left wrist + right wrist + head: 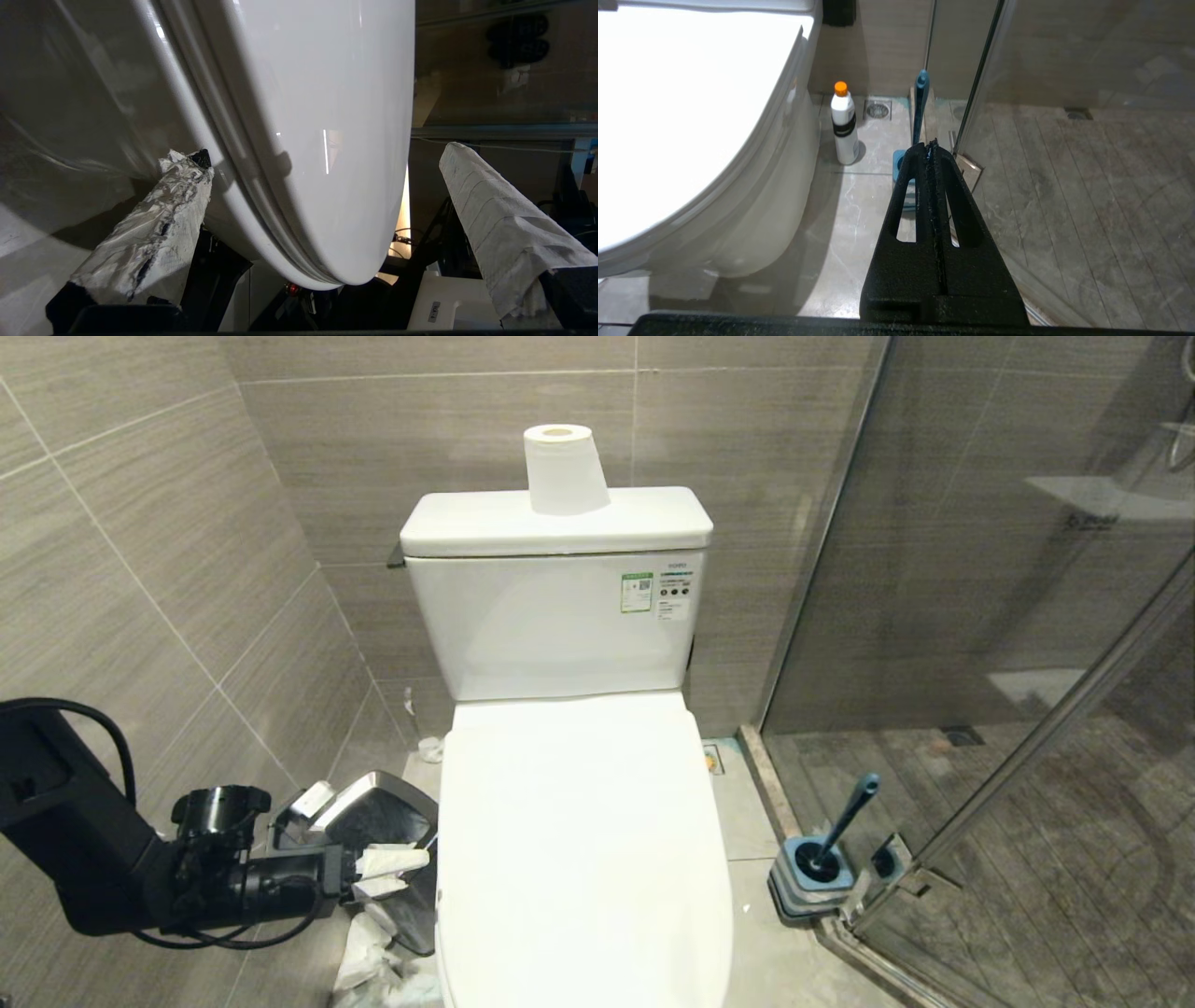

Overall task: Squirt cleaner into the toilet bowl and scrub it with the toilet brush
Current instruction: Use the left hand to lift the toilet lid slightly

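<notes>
While the lid hid the toilet bowl (583,840), saw the cleaner (844,123) upright on the floor beside it, toilet brush (831,849) leaning handle-up in its holder by the glass door (980,616). Found left gripper (397,873) spread wide at the seat's left edge; right gripper (933,147) pressed together, empty.

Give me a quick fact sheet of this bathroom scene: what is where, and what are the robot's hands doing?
toilet bowl: lid closed
paper roll: upright on the tank
cleaner: white bottle, orange cap, standing on the floor beside the toilet
toilet brush: in its square holder by the glass shower door
bin: steel-rimmed, on the toilet's other side
left hand: open, paper-wrapped fingers at the lid's edge
right hand: shut, empty, pointing toward the brush
progress: nothing picked up yet
</notes>
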